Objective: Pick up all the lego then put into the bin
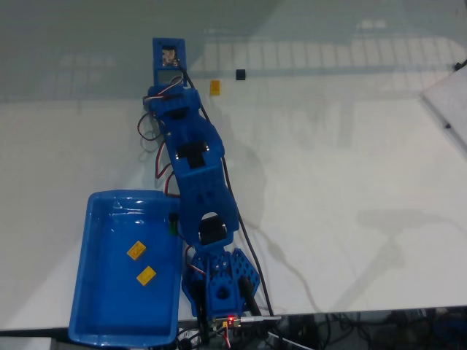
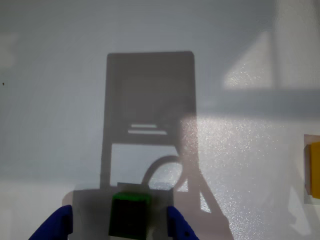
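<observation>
Green brick lined up
We see the gripper spread wide around the dark green lego, ready to close.

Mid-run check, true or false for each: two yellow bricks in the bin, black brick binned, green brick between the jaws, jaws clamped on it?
1. Two yellow bricks lie in the bin. True.
2. The black brick is in the bin. False: it lies on the table, near a third yellow brick.
3. The green brick sits between the jaws. True.
4. The jaws are clamped on it. False: the wrist view shows gaps on both sides.
</observation>
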`<state>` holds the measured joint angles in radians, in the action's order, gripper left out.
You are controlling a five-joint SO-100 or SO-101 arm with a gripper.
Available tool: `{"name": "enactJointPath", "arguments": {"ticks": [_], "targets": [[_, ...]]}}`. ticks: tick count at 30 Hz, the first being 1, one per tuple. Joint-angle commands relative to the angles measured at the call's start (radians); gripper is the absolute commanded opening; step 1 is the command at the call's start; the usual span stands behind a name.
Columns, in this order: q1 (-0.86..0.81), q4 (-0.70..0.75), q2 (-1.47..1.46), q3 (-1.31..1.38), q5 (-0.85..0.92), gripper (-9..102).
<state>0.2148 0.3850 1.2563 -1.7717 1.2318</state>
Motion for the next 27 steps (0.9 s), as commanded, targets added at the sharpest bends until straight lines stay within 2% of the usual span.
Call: {"name": "enactJointPath", "arguments": {"ticks": [1,12,22,27], "targets": [[0.012,-0.012,0.002,0.046,0.006,23],[0.017,-0.012,-0.011,0.046,0.018,0],[0.014,-0.012,0.011,0.041,0.003,0],[0.003,0.000,0.206,-0.029,-0.049,0]]}}
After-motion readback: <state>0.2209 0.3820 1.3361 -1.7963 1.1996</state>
